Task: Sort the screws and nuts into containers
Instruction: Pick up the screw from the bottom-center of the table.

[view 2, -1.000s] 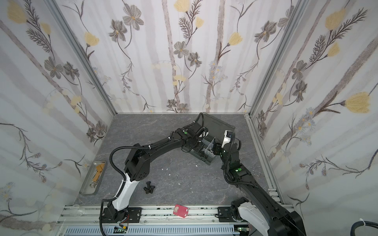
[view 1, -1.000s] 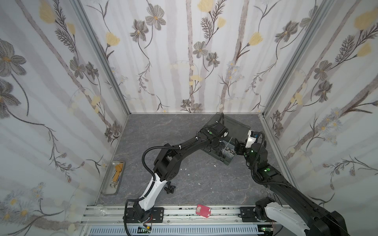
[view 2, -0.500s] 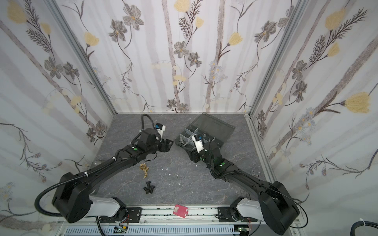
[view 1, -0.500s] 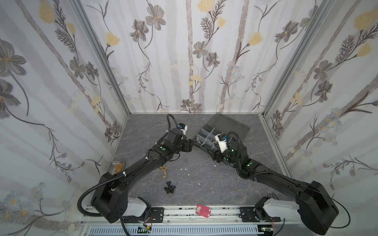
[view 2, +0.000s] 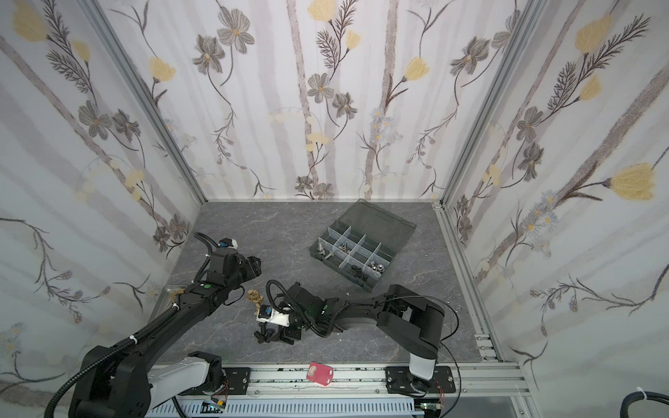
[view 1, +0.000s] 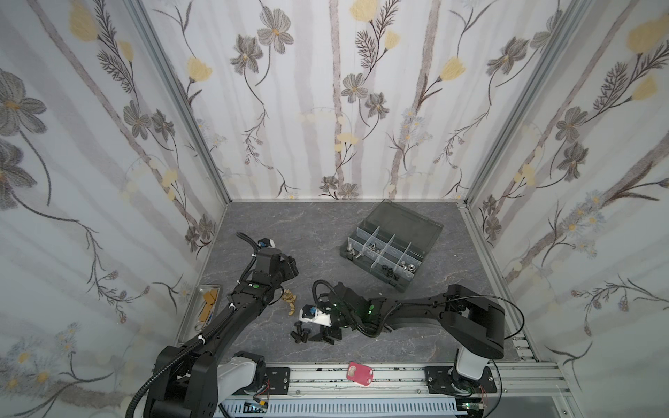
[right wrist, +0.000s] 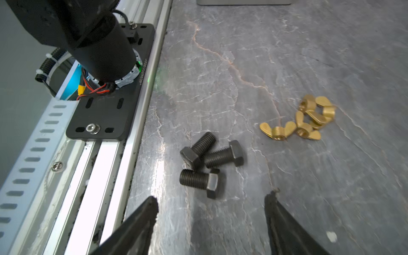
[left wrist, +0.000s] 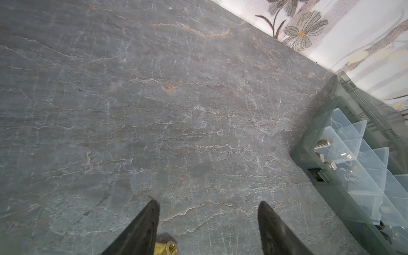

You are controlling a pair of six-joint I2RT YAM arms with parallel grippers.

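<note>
Three black screws (right wrist: 199,180) lie together on the grey table near the front rail, seen in both top views (view 1: 300,333) (view 2: 261,331). My right gripper (right wrist: 212,198) (view 1: 324,336) hangs low just short of them, open, with nothing between its fingers. My left gripper (left wrist: 207,204) (view 1: 291,269) is open and empty over bare table at the middle left. The containers are cells in a dark grey organizer box (view 1: 369,272) (view 2: 338,271) at the back right, lid folded back. A silver screw (left wrist: 323,143) lies in an end cell; small silver and black pieces lie in other cells.
A cluster of brass wing nuts (right wrist: 306,119) (view 1: 289,298) lies between the two grippers; one (left wrist: 167,248) sits by a left finger. A flat steel tray (view 1: 208,307) stands along the left wall. A red tag (view 1: 359,372) rests on the front rail.
Both arms have drawn back from the organizer box. The left gripper went to the middle left, the right swung down to the front by the black screws. Both jaws stand wider.
</note>
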